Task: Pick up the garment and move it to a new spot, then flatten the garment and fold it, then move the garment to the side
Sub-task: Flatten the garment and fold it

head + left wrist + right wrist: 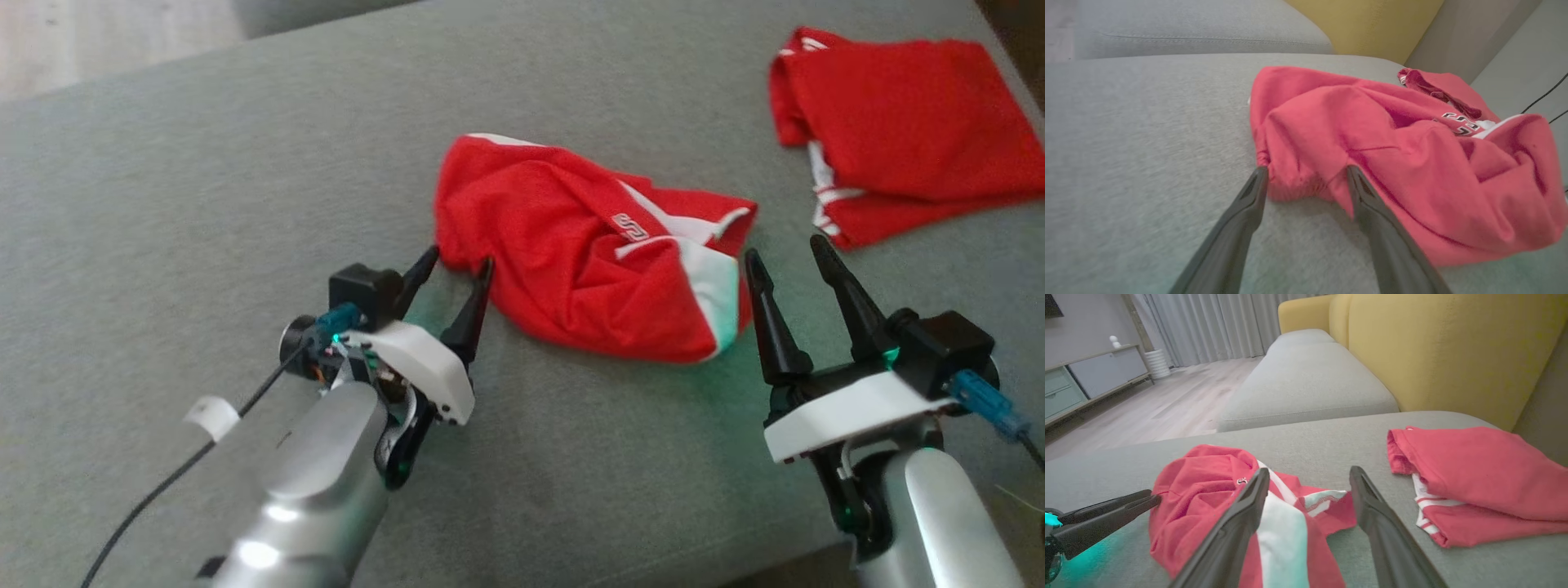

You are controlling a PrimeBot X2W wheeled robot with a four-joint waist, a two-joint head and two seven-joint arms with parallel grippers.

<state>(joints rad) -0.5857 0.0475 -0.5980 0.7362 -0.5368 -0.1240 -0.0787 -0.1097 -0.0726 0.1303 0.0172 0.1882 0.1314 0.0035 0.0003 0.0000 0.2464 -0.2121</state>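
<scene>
The garment (588,253), red with white panels and crumpled into a heap, lies in the middle of the grey sofa cushion (204,204). My left gripper (460,261) is open at the heap's left edge. In the left wrist view its tips (1306,169) straddle a bunched fold of the garment (1412,163) without closing on it. My right gripper (784,249) stands open just right of the heap, holding nothing. In the right wrist view the right gripper (1309,470) hovers over the garment's (1200,486) white panel, with the left gripper's fingers (1118,508) at the left.
A second red garment (906,139) lies folded at the far right of the cushion, also in the right wrist view (1486,477). A yellow backrest (1453,347) rises behind it. Wooden floor (1167,400) and a low cabinet (1094,375) lie beyond the cushion.
</scene>
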